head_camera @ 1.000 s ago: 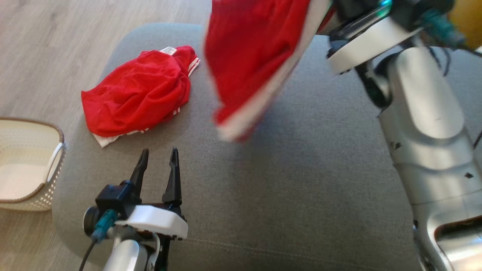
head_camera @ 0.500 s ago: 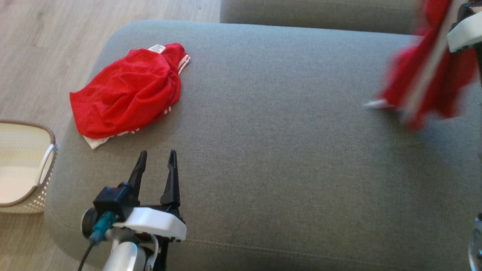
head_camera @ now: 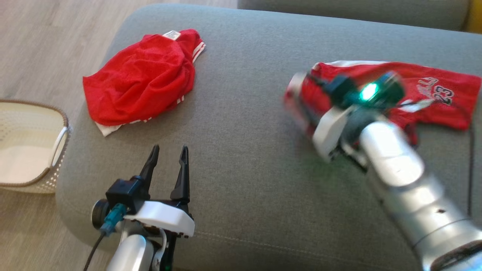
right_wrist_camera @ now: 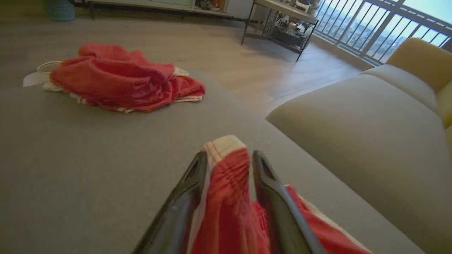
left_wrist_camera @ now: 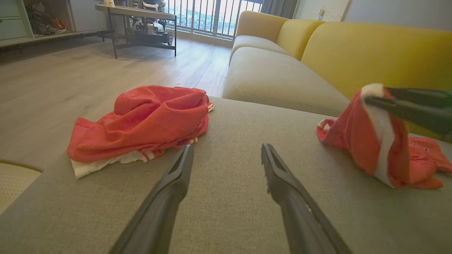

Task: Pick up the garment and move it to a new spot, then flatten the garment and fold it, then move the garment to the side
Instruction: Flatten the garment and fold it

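The garment (head_camera: 444,101), a pair of red shorts with white trim and a number print, lies spread on the right of the grey cushion (head_camera: 244,131). Its left end is bunched up at my right gripper (head_camera: 301,94). In the right wrist view the right gripper (right_wrist_camera: 227,155) has its fingers parted, with a fold of the garment (right_wrist_camera: 229,197) standing between them. The left wrist view shows that fold (left_wrist_camera: 356,141) peaked at the right gripper's tips (left_wrist_camera: 369,97). My left gripper (head_camera: 168,150) is open and empty over the cushion's front left.
A second crumpled red garment (head_camera: 139,79) lies at the cushion's far left corner. A cream woven basket (head_camera: 60,150) stands on the wood floor to the left. Another sofa seat (left_wrist_camera: 275,74) and yellow backrests (left_wrist_camera: 370,53) lie beyond.
My right arm has swung the hanging garment down to the right and laid it on the cushion. Its fingers have parted. The head camera has shifted. The left gripper has stayed put.
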Controlling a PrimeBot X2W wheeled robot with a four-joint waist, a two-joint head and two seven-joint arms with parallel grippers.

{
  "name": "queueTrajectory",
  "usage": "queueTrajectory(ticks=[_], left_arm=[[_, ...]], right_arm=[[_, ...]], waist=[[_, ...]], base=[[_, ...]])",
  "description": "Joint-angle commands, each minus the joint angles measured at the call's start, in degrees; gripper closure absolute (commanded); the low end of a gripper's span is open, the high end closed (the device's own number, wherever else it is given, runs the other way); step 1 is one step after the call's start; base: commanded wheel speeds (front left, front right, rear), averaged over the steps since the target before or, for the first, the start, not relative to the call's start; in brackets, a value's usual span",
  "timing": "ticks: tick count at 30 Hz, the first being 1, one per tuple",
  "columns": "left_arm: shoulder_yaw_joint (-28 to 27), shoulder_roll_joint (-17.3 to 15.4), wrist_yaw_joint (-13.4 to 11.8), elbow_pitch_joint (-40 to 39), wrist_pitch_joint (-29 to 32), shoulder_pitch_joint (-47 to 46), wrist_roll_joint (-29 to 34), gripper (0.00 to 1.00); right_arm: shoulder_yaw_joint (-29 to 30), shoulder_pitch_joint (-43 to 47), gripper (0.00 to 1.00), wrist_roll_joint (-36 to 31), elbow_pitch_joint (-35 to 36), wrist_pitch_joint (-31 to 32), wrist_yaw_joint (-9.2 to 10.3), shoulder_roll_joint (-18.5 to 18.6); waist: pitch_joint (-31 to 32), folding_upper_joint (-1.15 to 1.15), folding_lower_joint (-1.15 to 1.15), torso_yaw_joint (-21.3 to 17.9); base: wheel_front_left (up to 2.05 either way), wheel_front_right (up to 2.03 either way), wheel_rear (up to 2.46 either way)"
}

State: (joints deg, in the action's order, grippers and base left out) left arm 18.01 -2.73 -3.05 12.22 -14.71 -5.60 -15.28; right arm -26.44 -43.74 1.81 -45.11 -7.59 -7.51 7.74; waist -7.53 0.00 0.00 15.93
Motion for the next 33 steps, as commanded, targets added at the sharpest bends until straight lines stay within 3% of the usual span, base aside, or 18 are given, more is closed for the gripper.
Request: queueTrajectory(ticks=[1, 6, 13, 18, 23, 33], left_arm=[[-1.35, -0.15, 0.08, -1.35, -0.29, -2.47, 0.38, 0.0], [-1.49, -0.15, -0.14, -0.94, -0.29, -2.23, 0.42, 0.0], [-2.09, -0.15, -0.22, -1.62, -0.29, -1.64, -0.02, 0.0], [-3.49, -0.15, -1.08, -3.93, -0.29, -1.41, -0.66, 0.0], [-4.55, -0.15, -1.91, -6.37, -0.29, -1.46, -0.82, 0.0], [-5.81, -0.15, -2.6, -6.83, -0.29, -0.93, -0.03, 0.0]], right_arm=[[-2.27, -1.73, 0.0, 1.76, 0.17, -1.37, 0.02, -1.63], [-4.67, -2.64, 0.0, 4.78, -3.71, -3.87, 0.02, -1.36], [2.05, -1.7, 0.0, 6.53, -2.77, -6.35, 0.02, 1.03], [11.49, 3.55, 0.0, 5.96, 3.35, -7.16, 0.02, 1.24], [20.95, 11.92, 0.0, 3.6, 12.97, -7.33, 0.02, -1.01], [28.25, 27.65, 0.0, 2.77, 27.15, -4.58, 0.02, -4.74]], waist=[[-0.21, 0.0, 0.0, 0.34], [0.28, 0.0, 0.0, -0.45], [2.27, 0.0, 0.0, -4.05], [3.6, 0.0, 0.0, -8.39], [3.74, 0.0, 0.0, -12.49], [2.72, 0.0, 0.0, -16.93]], base=[[0.0, 0.0, 0.0], [0.0, 0.0, 0.0], [0.0, 0.0, 0.0], [0.0, 0.0, 0.0], [0.0, 0.0, 0.0], [0.0, 0.0, 0.0]])
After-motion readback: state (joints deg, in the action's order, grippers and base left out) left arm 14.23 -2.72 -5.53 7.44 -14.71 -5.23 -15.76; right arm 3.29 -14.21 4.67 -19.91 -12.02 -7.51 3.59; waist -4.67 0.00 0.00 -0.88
